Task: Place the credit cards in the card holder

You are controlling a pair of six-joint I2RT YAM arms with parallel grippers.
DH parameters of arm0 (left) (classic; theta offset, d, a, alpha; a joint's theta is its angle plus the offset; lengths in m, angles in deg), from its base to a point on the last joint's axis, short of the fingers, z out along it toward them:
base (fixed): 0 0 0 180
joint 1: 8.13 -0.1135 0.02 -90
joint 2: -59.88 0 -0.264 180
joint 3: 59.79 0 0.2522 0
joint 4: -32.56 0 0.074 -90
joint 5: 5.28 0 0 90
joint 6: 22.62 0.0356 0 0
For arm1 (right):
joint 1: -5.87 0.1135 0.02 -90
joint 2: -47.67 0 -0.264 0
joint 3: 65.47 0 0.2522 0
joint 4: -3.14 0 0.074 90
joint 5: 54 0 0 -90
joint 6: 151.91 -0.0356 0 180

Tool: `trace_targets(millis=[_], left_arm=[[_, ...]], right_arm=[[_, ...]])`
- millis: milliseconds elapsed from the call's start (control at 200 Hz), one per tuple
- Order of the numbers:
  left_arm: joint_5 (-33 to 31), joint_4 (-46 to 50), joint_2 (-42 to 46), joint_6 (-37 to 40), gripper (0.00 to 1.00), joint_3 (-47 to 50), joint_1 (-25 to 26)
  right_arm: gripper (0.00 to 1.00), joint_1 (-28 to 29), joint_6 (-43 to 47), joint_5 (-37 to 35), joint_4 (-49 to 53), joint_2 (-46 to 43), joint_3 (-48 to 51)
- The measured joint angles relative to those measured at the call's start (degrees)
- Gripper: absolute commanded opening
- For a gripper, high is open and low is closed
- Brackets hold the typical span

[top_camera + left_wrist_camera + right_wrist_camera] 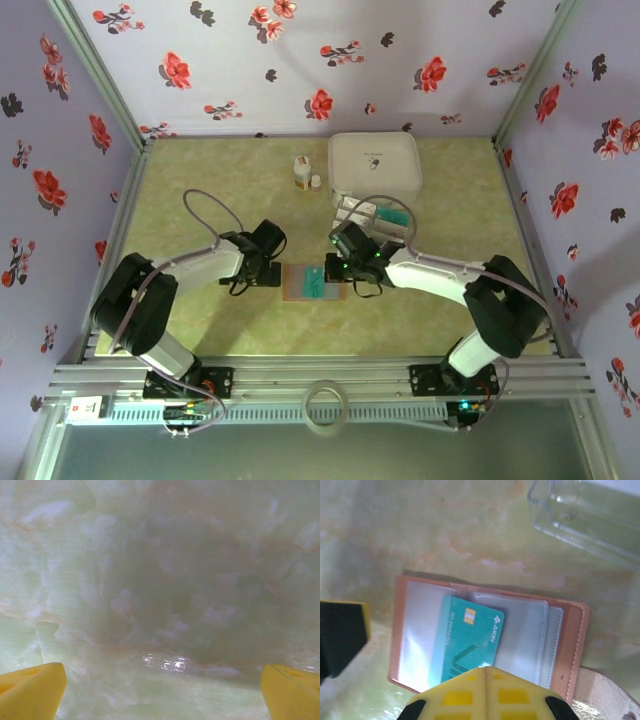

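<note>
Being held with its fingers closed together, the right pincer [485,672] is being poised over the near end of a teal card [470,635]. Whether that end is being pinched or merely covered cannot be told, since it is being hidden under the yellow fingers.

The teal card is being shown lying slantwise across the clear sleeves of the wallet [572,645]. The wallet is being presented open and flat on the table [420,530], directly beneath the pincer. The card is being judged as resting on the sleeves, or at most part-way into a pocket, and not as seated. This first card is therefore being counted as begun but not finished. The other sleeves are being shown vacant.

Farther out, the other cards [390,215] are being held in a clear tray [580,515] just in front of the white box [374,165], apart from the wallet. All of these are being counted as left to do, so most of the task is being judged as ahead.

The left pincer [162,700] is being held wide apart over bare table just left of the wallet, with nothing being gripped.
</note>
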Motion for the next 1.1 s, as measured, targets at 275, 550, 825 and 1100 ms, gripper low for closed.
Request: trace_targets(millis=[275, 550, 825, 1100], left_arm=[[0.0, -0.3, -0.5, 0.0, 1.00, 0.0, 0.1], [0.0, -0.6, -2.1, 0.0, 1.00, -0.3, 1.0], [0.0, -0.9, -2.5, 0.0, 1.00, -0.5, 1.5], [0.0, -1.2, -2.7, 0.0, 1.00, -0.5, 1.7]], right_arm=[[0.00, 1.4, 0.9, -0.4, 2.2, 6.1, -2.8], [0.00, 1.4, 0.9, -0.7, 2.1, 8.1, -3.4], [0.00, 1.6, 0.9, -0.6, 2.1, 9.6, -4.2], [0.00, 2.7, 0.8, -0.4, 1.7, 11.4, -6.7]])
